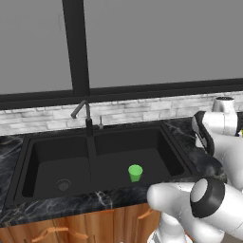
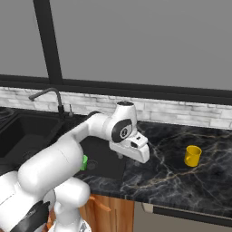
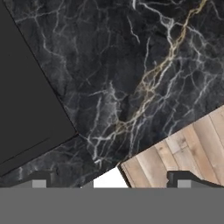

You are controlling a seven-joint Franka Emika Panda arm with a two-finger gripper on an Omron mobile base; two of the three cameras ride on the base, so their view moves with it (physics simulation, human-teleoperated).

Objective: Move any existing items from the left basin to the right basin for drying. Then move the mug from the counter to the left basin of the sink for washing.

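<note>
The green cup stands upright in the right basin of the black sink, near its front wall; a sliver of the cup also peeks out behind my arm. In the left basin only the drain shows. On the marble counter, right of the sink, sits the yellow mug. My gripper hangs over the counter just past the sink's right edge, well left of the mug. In the hand view the gripper is open with nothing between its fingertips, above the veined counter.
A dark curved faucet rises behind the sink's divider. A pale brick backsplash and a dark window frame back the counter. The counter's front edge and wooden floor lie close below the hand. My own arm crosses the right basin in the right base view.
</note>
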